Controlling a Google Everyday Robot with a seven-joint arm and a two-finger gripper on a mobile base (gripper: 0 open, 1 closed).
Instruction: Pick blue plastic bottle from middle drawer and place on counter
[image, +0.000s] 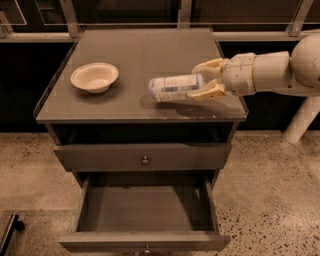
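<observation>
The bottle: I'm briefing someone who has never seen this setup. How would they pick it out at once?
Find the grey counter. Over its right side, the gripper is opening around the bottle, lying sideways. Unlike the round cream bowl at left, it is clear, with a blue-and-white label.

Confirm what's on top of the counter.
Cream bowl at left; blue plastic bottle on its side in the end effector at right. The counter beneath it is covered; contact unclear.
</observation>
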